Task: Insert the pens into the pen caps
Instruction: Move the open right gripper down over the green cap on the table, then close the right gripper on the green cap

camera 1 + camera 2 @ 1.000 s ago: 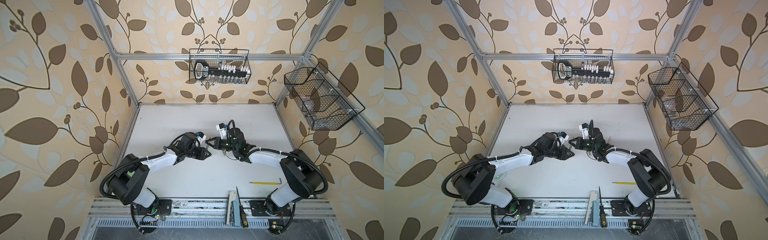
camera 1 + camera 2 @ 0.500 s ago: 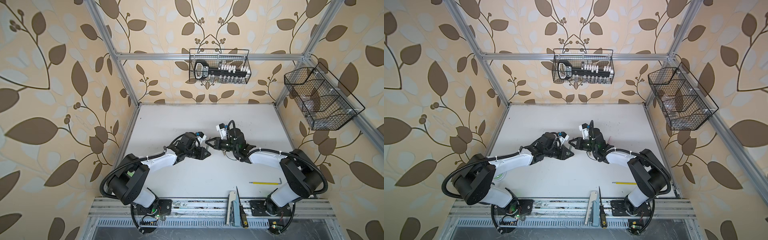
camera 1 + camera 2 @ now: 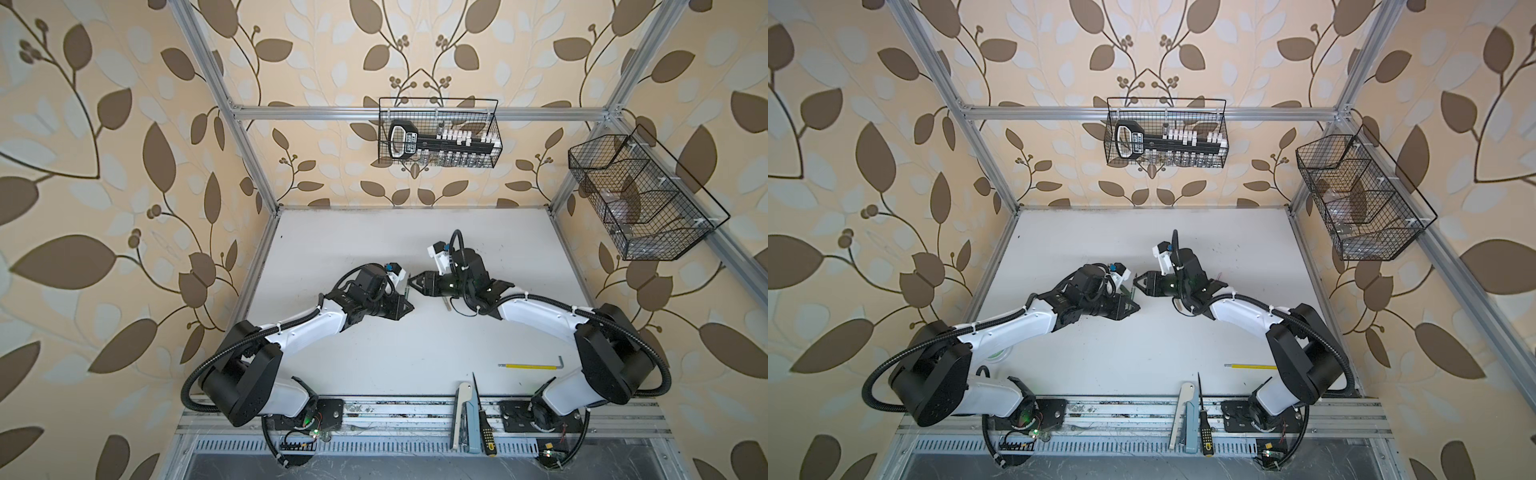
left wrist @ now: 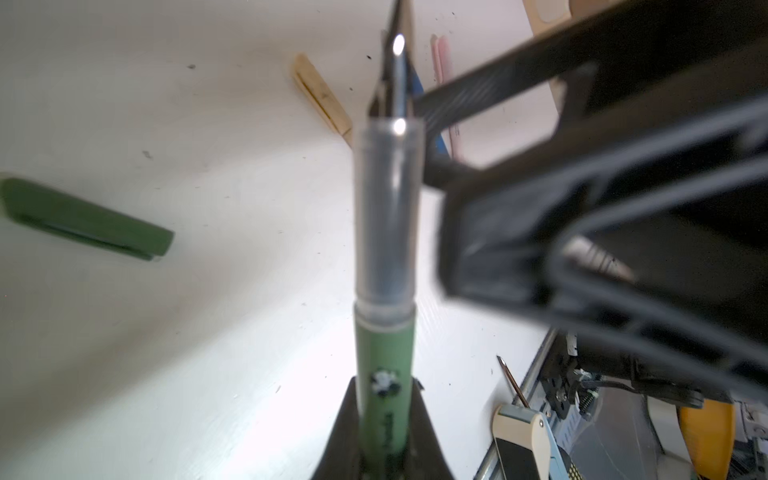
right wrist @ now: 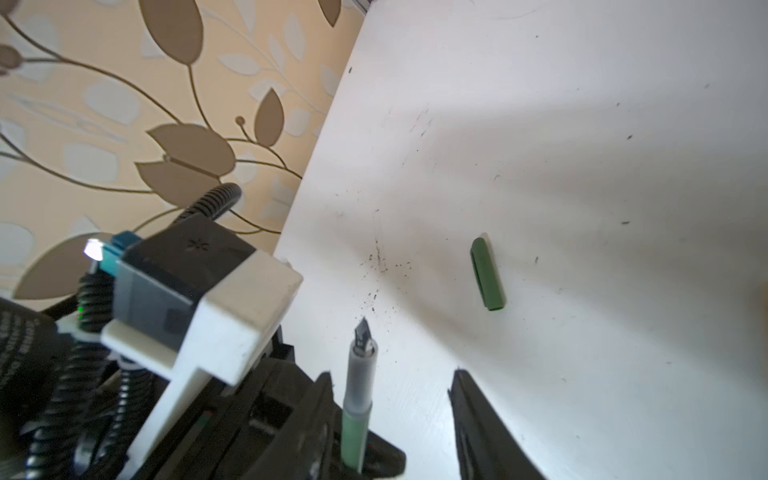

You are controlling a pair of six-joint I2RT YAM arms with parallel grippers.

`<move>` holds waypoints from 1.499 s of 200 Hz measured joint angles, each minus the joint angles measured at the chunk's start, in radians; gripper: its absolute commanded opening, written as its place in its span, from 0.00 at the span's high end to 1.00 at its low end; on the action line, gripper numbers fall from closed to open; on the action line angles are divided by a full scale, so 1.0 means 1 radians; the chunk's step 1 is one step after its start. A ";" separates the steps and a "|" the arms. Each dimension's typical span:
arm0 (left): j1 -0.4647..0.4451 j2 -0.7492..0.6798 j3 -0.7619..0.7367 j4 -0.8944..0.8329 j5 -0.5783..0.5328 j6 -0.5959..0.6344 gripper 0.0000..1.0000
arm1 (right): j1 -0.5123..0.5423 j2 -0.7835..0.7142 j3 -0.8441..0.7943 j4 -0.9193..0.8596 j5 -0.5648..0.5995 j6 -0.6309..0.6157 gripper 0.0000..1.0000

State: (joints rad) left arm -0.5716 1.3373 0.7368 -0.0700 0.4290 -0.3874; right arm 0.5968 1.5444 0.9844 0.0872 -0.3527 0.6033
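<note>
Mid-table handover: my left fingers [image 4: 348,422] are clamped on the green barrel of the green pen [image 4: 384,332], held above the middle of the white table [image 3: 374,249] with its dark nib pointing away from my wrist. My right fingers [image 5: 478,424] stand apart on either side of the pen's clear front section, gripping nothing. The green cap [image 5: 487,274] lies flat on the table, apart from the pen and touched by neither arm; a tan cap [image 4: 322,99] lies farther off. The pen looks light, stiff and smooth-skinned, so I judge it could twist or slip in a loose pinch. The barrel is the place to hold it, leaving the fine nib and the clear section free for the cap. The cap looks lighter still and likely to skid on this slick table, so it is best taken near its closed end, with the mouth left clear. Leaf-patterned wallpaper lines the walls, a wire basket [image 3: 436,100] hangs on the far one, and a yellow rod [image 3: 530,366] and a screwdriver [image 3: 484,428] lie at the near edge.
</note>
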 measured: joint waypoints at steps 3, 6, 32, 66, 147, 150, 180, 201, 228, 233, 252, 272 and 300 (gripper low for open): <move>0.005 -0.013 -0.003 -0.009 -0.010 0.000 1.00 | -0.001 0.000 0.024 -0.025 0.009 -0.015 0.46; 0.010 -0.027 -0.005 -0.018 -0.019 0.000 1.00 | -0.002 0.001 0.053 -0.051 0.018 -0.032 0.45; 0.032 -0.186 -0.034 -0.126 -0.112 -0.001 1.00 | -0.009 0.062 0.293 -0.264 0.061 -0.162 0.45; 0.035 -0.371 -0.047 -0.234 -0.212 -0.003 1.00 | 0.013 0.306 0.578 -0.501 0.096 -0.311 0.43; 0.035 -0.579 -0.122 -0.345 -0.334 -0.025 1.00 | 0.116 0.735 0.944 -0.879 0.172 -0.475 0.43; 0.035 -0.581 -0.122 -0.346 -0.334 -0.025 1.00 | 0.117 0.741 0.951 -0.885 0.177 -0.475 0.43; 0.035 -0.603 -0.138 -0.345 -0.331 -0.028 1.00 | 0.135 0.779 0.992 -0.938 0.224 -0.489 0.43; 0.035 -0.610 -0.151 -0.344 -0.323 -0.028 1.00 | 0.139 0.801 1.012 -0.961 0.258 -0.496 0.43; 0.035 -0.610 -0.154 -0.339 -0.303 -0.027 1.00 | 0.141 0.831 1.024 -0.973 0.282 -0.499 0.44; 0.035 -0.610 -0.154 -0.336 -0.299 -0.027 1.00 | 0.141 0.838 1.029 -0.977 0.285 -0.500 0.44; 0.035 -0.610 -0.154 -0.321 -0.288 -0.027 1.00 | 0.145 0.861 1.064 -0.988 0.301 -0.501 0.45; 0.035 -0.608 -0.156 -0.307 -0.271 -0.027 1.00 | 0.149 0.887 1.105 -0.989 0.313 -0.504 0.49; 0.035 -0.608 -0.166 -0.293 -0.248 -0.026 1.00 | 0.153 0.898 1.123 -1.002 0.336 -0.509 0.57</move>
State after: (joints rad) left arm -0.5369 0.7296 0.5709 -0.3626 0.1806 -0.4137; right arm 0.7498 2.4428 2.1075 -0.9150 -0.0170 0.0940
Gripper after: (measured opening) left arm 0.120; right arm 0.471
